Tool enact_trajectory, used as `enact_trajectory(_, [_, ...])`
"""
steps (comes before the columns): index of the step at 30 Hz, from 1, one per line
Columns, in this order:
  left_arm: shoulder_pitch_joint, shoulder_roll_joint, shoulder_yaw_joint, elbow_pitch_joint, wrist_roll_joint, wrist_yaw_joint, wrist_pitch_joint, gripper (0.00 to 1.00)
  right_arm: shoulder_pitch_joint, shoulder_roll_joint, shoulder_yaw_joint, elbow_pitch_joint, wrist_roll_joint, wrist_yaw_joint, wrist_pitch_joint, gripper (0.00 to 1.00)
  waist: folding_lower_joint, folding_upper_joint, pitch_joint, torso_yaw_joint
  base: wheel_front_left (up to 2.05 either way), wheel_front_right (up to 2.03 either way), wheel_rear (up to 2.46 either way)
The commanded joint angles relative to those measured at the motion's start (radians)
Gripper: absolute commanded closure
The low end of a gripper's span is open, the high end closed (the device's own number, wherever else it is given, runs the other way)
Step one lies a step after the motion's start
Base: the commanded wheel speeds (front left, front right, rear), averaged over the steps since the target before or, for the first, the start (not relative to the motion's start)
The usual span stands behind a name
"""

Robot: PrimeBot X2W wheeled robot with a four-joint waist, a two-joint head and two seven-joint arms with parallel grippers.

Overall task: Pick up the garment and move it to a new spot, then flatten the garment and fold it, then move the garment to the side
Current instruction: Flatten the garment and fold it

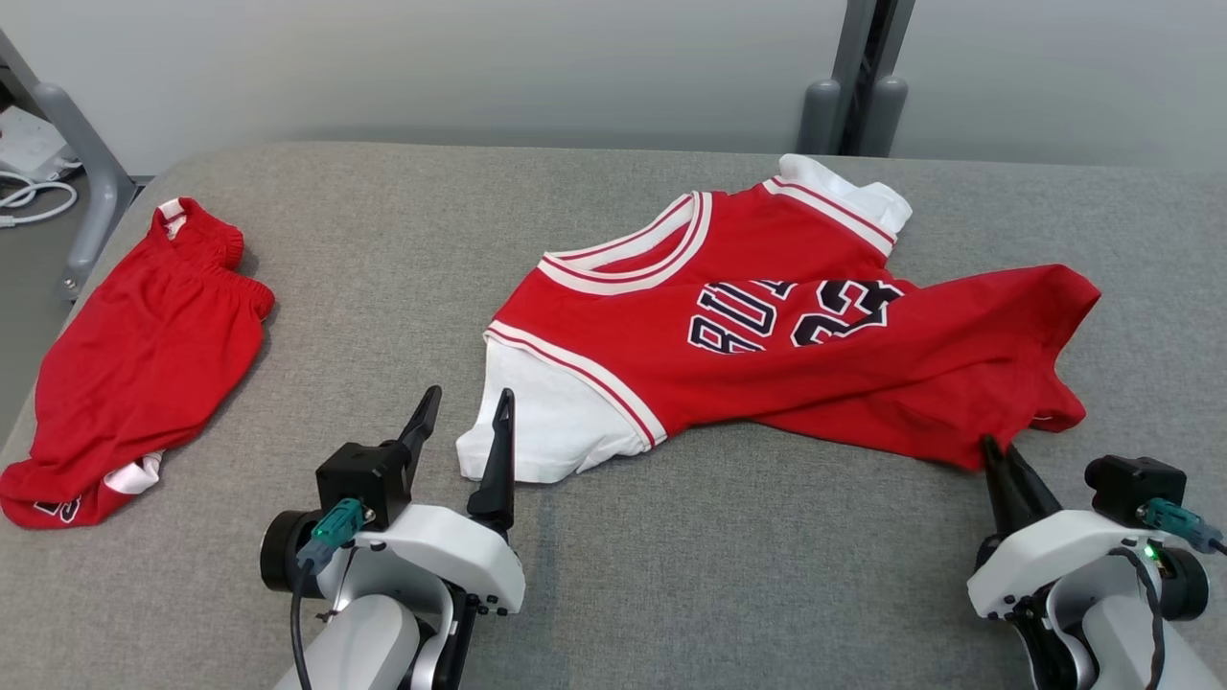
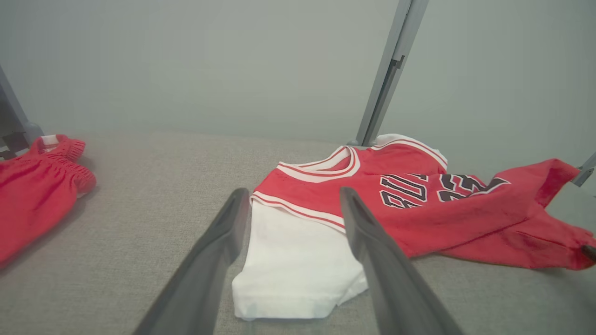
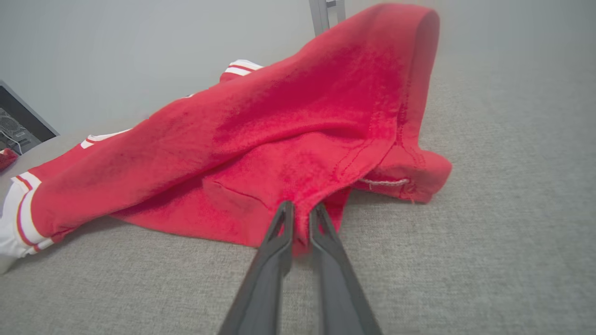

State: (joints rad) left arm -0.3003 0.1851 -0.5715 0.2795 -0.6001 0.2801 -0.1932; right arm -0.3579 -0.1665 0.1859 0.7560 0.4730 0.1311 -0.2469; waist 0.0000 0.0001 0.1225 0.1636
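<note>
The red short-sleeved basketball jersey with white trim and dark lettering [image 1: 796,355] lies crumpled, chest side up, on the grey fabric-covered table [image 1: 671,575]. In the head view it sits from centre towards 2 o'clock. Its lower body is twisted and doubled over itself towards 3 o'clock, so it is not yet flat.

The right gripper [image 1: 992,446] sits at 4 o'clock, at the near red hem. In the right wrist view its two dark fingers [image 3: 284,218] are drawn close together with a fold of hem cloth between them: a pinch on the jersey. A hem edge gives a firm hold for pulling the twisted part out.

The left gripper [image 1: 470,395] sits at 7 o'clock with its fingers spread wide, holding nothing. Its tips straddle the near edge of the white short sleeve [image 1: 542,422], which probably lines it up for a second grasp.

A pair of red fabric shorts [image 1: 134,364] lies well apart at 9 o'clock.
</note>
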Motion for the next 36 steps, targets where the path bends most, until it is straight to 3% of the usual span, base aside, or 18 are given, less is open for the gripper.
enact_trajectory(1, [-0.012, 0.009, 0.001, -0.003, 0.003, 0.005, 0.001, 0.00, -0.003, -0.008, 0.005, -0.004, 0.000, -0.001, -0.007, 1.00, 0.0000, -0.0001, 0.000, -0.002, 0.00, 0.00, 0.00])
enact_trajectory(14, [0.033, 0.007, 0.011, 0.007, -0.023, 0.015, -0.013, 0.00, 0.111, -0.079, 0.042, -0.200, -0.045, -0.001, -0.015, 1.00, 0.0000, -0.0001, -0.073, -0.104, 0.00, 0.00, 0.00])
enact_trajectory(22, [0.053, -0.006, 0.022, 0.020, -0.043, 0.014, -0.031, 0.00, 0.251, -0.173, 0.008, -0.407, -0.066, -0.001, 0.124, 1.00, 0.0000, -0.0001, -0.108, -0.148, 0.00, 0.00, 0.00])
enact_trajectory(32, [0.066, -0.012, 0.026, 0.041, -0.052, 0.004, -0.043, 0.00, 0.412, -0.159, -0.113, -0.494, -0.083, -0.001, 0.267, 1.00, 0.0000, -0.0001, -0.130, -0.160, 0.00, 0.00, 0.00])
enact_trajectory(33, [0.066, -0.011, 0.025, 0.044, -0.052, 0.006, -0.042, 0.00, 0.422, -0.153, -0.124, -0.487, -0.093, -0.001, 0.276, 0.95, 0.0000, -0.0001, -0.131, -0.161, 0.00, 0.00, 0.00])
enact_trajectory(34, [0.065, -0.011, 0.023, 0.046, -0.052, 0.006, -0.039, 0.00, 0.426, -0.144, -0.139, -0.480, -0.102, -0.001, 0.281, 0.04, 0.0000, -0.0001, -0.131, -0.160, 0.00, 0.00, 0.00])
enact_trajectory(36, [0.064, -0.006, 0.020, 0.052, -0.051, 0.010, -0.032, 0.00, 0.428, -0.119, -0.158, -0.473, -0.112, -0.001, 0.291, 0.00, 0.0000, -0.0001, -0.130, -0.160, 0.00, 0.00, 0.00])
